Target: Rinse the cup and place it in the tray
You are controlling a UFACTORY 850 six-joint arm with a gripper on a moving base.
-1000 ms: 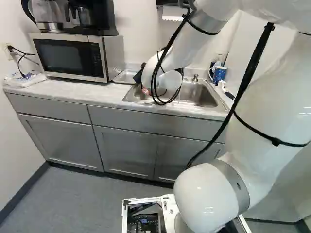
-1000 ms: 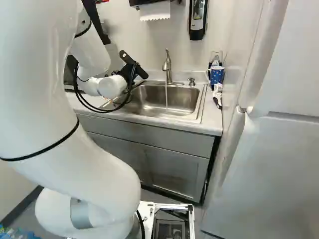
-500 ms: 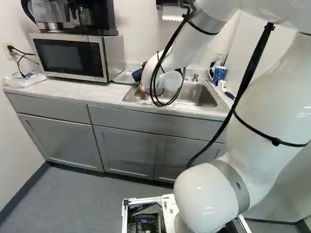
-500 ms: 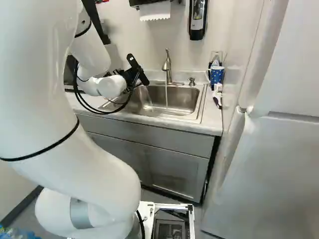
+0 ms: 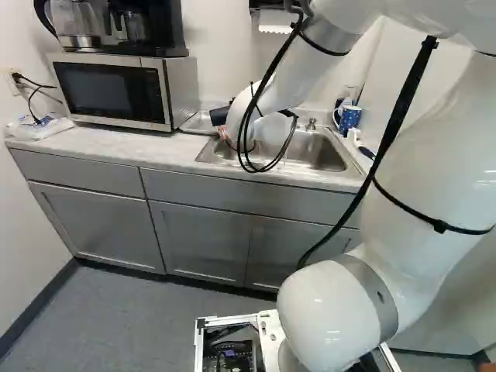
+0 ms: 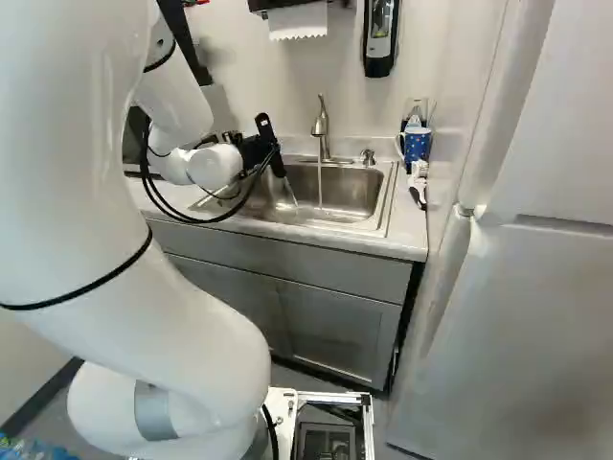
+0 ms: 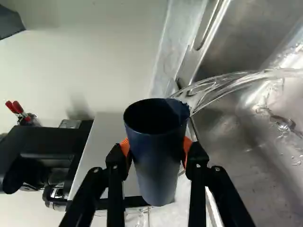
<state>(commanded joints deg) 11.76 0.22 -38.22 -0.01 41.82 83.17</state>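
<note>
In the right base view my gripper (image 6: 259,151) is over the left part of the sink (image 6: 383,216), below the faucet's height. Seen from the wrist, the gripper (image 7: 157,149) is shut on a dark blue cup (image 7: 161,168), an orange pad on each side. Water (image 7: 222,85) pours from the cup's rim into the basin. The faucet (image 6: 322,125) is running, its stream falling to the right of the cup. A metal tray (image 5: 200,122) lies on the counter between microwave and sink, partly hidden by the arm.
The microwave (image 5: 116,91) stands left of the tray with a coffee maker (image 5: 147,27) on top. Right of the sink are a blue spotted mug (image 6: 417,144) and a brush (image 6: 419,187). A white fridge (image 6: 508,316) rises at the right.
My gripper has turned and tilted over the sink with the cup in it. A stream out of the cup has appeared and shifted rightward in the right base view. The base has stayed put.
</note>
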